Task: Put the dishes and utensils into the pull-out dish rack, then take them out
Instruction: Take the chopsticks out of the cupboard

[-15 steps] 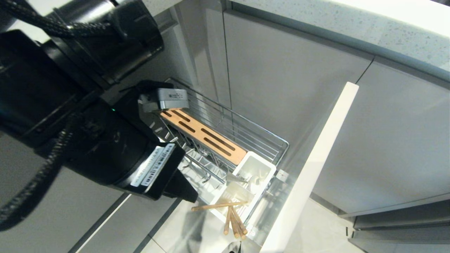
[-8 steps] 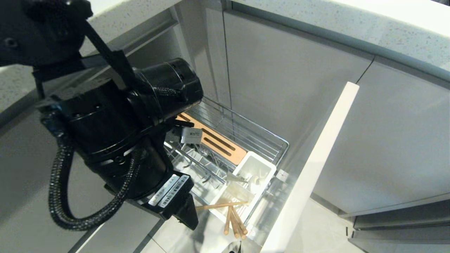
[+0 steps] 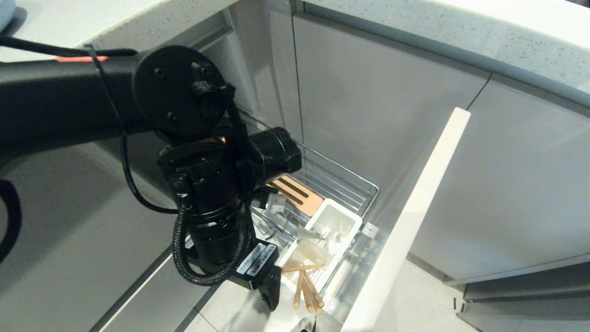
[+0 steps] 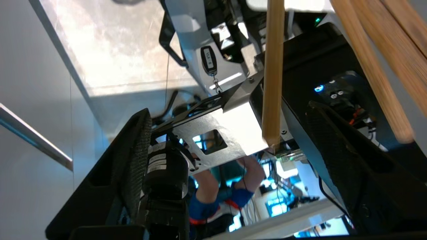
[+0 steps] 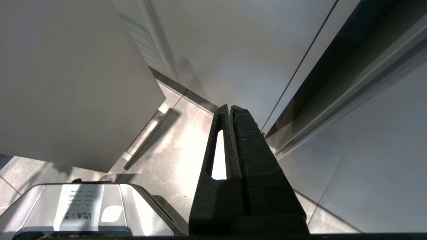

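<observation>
The pull-out dish rack [image 3: 343, 182] stands drawn out, with its wooden strip [image 3: 298, 193] and white caddy [image 3: 333, 220]. Wooden chopsticks [image 3: 306, 289] stick out of the caddy's near end, and a slim silver utensil [image 3: 308, 234] lies in it. My left gripper [image 3: 272, 290] hangs beside the chopstick ends. In the left wrist view the left gripper [image 4: 228, 108] is open wide, and one chopstick [image 4: 273, 83] reaches between its fingers [image 4: 140, 150] without being clamped. The edge of a light-blue dish is in view on the countertop. My right gripper [image 5: 231, 106] is shut and parked near the floor.
The rack's pale front panel [image 3: 408, 216] stands to the right of the caddy. Grey cabinet fronts [image 3: 378, 92] rise behind, under a speckled countertop [image 3: 461, 32]. A person [image 4: 206, 190] shows beyond my base in the left wrist view.
My left arm has swung down and toward the rack's front end, bringing the gripper beside the chopstick ends. The chopsticks and caddy have stayed in place.
</observation>
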`<state>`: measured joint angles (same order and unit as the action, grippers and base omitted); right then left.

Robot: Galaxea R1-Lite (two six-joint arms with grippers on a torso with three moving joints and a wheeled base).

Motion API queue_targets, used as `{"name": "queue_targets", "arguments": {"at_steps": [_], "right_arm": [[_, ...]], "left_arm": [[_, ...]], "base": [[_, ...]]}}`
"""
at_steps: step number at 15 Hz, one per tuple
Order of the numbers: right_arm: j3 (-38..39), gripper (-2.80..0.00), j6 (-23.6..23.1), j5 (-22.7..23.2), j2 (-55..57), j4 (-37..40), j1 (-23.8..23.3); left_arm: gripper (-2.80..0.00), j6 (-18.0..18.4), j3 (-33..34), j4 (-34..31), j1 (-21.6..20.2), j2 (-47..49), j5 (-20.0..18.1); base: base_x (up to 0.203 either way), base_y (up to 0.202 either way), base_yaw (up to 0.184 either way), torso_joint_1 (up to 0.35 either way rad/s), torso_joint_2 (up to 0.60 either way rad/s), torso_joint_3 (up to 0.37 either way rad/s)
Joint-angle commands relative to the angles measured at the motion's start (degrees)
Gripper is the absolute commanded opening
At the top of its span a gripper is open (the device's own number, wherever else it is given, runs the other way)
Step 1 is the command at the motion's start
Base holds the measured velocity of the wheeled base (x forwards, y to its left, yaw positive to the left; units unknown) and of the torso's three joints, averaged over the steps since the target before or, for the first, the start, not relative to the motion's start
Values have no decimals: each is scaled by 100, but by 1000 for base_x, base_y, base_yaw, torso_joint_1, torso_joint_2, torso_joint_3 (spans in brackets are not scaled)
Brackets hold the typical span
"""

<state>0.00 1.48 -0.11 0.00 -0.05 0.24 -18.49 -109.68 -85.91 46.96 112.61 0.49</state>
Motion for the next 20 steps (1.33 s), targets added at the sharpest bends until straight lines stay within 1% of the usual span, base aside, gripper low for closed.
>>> {"name": "queue_targets", "arguments": {"at_steps": [1, 3, 5, 10, 11, 20], "right_arm": [[9, -280, 2, 2, 0, -4, 2], [8, -280, 2, -3, 0, 2, 2], [8, -280, 2, 1, 0, -4, 2], [9, -280, 2, 2, 0, 0, 2], [9, -280, 2, 2, 0, -4, 2], [9, -280, 2, -6, 0, 5, 2]], "left_arm": [[0, -14, -12, -36, -56, 325, 3], [0, -1, -31, -15, -131, 452, 4], [0, 135, -36, -23, -178, 559, -5], [0, 144, -45, -5, -178, 600, -14], [-280, 144, -45, -5, -178, 591, -14], [-280, 135, -77, -1, -99, 525, -40]], "base": [[0, 0, 0, 0, 0, 0], [0, 0, 0, 0, 0, 0], [0, 0, 0, 0, 0, 0], [0, 0, 0, 0, 0, 0], [0, 0, 0, 0, 0, 0], [0, 0, 0, 0, 0, 0]]}}
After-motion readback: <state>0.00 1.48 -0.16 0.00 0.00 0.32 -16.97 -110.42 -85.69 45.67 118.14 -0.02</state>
